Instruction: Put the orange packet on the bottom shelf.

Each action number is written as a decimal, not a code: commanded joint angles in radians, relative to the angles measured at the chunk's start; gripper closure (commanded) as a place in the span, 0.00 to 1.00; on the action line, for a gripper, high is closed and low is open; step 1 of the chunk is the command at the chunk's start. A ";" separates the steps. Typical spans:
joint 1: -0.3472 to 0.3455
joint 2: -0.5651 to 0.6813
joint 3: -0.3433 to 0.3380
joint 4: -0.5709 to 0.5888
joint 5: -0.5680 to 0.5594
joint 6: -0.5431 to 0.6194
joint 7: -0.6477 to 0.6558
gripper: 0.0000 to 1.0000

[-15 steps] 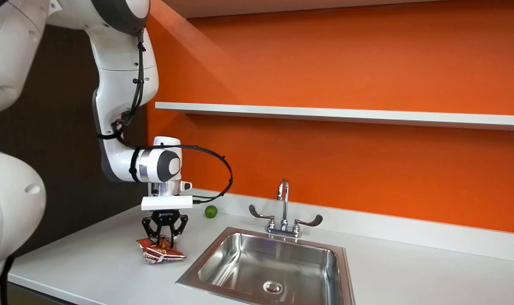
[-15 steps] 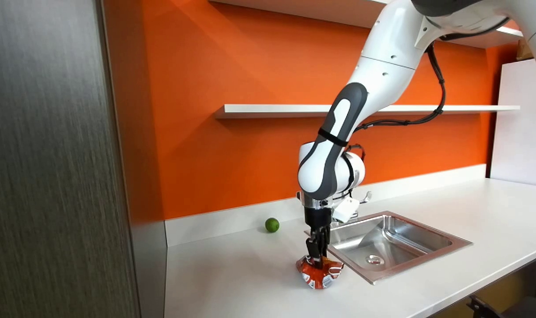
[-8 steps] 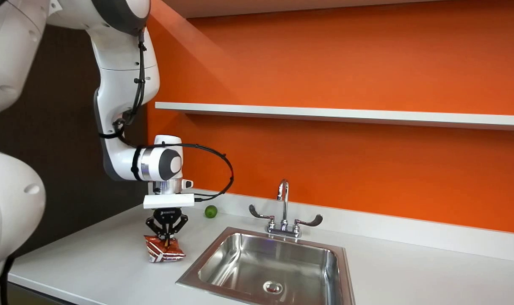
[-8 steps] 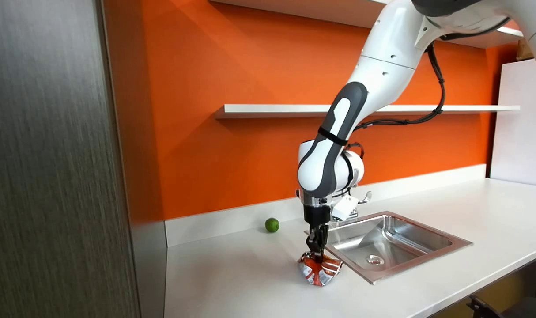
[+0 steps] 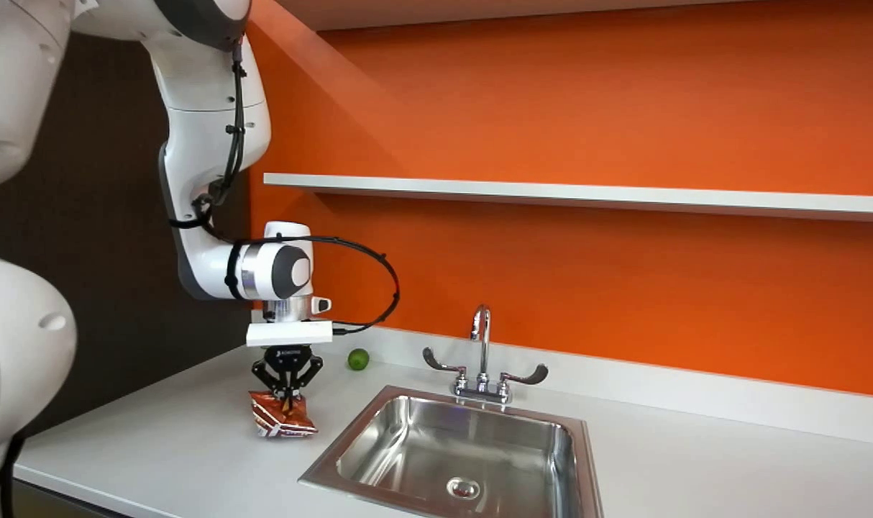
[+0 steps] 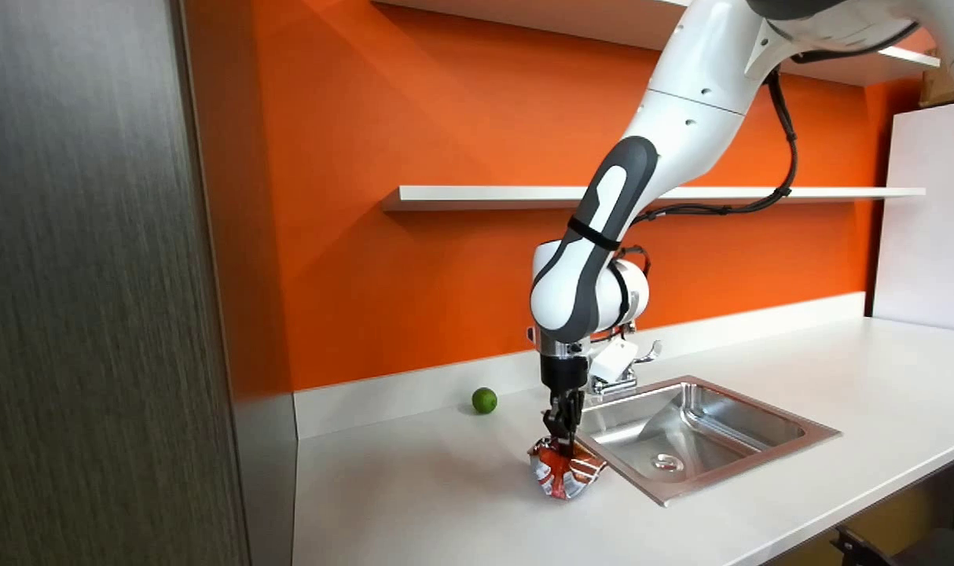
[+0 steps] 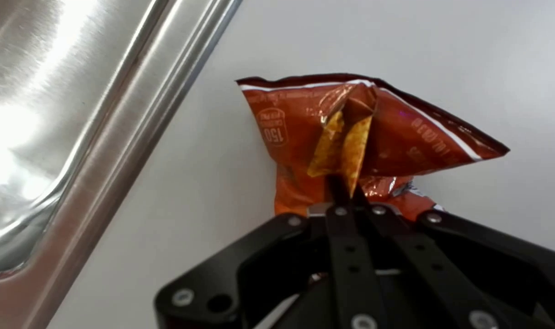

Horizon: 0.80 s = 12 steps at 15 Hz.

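Note:
The orange packet [image 5: 300, 424] is crinkled, with white markings, and stands left of the sink in an exterior view. It also shows in an exterior view [image 6: 559, 481] and in the wrist view [image 7: 296, 123]. My gripper [image 5: 287, 401] points down and is shut on the packet, pinching its upper middle into a fold; it also shows in an exterior view [image 6: 563, 444] and in the wrist view [image 7: 348, 187]. The packet appears just above the white countertop. The bottom shelf [image 5: 580, 193] is a long white board on the orange wall, well above the gripper; it shows in an exterior view too [image 6: 485, 195].
A steel sink [image 5: 352, 435] lies beside the packet, with a faucet [image 5: 484, 360] behind it. A green ball [image 5: 358, 359] rests near the wall. A dark panel [image 6: 115, 314] stands at one side. An upper shelf [image 6: 524, 14] hangs above the bottom shelf.
The gripper fingers have closed on the packet and folded it. Gripper and packet have then risen a little together. The ball and sink have not moved.

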 commanded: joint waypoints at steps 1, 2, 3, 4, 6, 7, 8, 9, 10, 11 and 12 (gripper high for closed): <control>-0.024 -0.119 0.024 -0.059 0.012 -0.031 0.036 1.00; -0.019 -0.153 0.019 -0.078 0.012 -0.031 0.056 1.00; -0.014 -0.184 0.013 -0.095 0.010 -0.032 0.080 1.00; -0.010 -0.224 0.010 -0.116 0.013 -0.035 0.107 1.00; -0.003 -0.305 0.009 -0.160 0.020 -0.037 0.157 1.00; 0.001 -0.350 0.009 -0.182 0.024 -0.036 0.181 1.00; 0.006 -0.396 0.010 -0.203 0.026 -0.036 0.205 1.00; 0.011 -0.445 0.011 -0.223 0.027 -0.041 0.231 1.00; 0.018 -0.500 0.013 -0.242 0.024 -0.038 0.260 1.00; 0.023 -0.548 0.015 -0.256 0.022 -0.038 0.282 1.00; 0.030 -0.603 0.019 -0.265 0.020 -0.040 0.307 1.00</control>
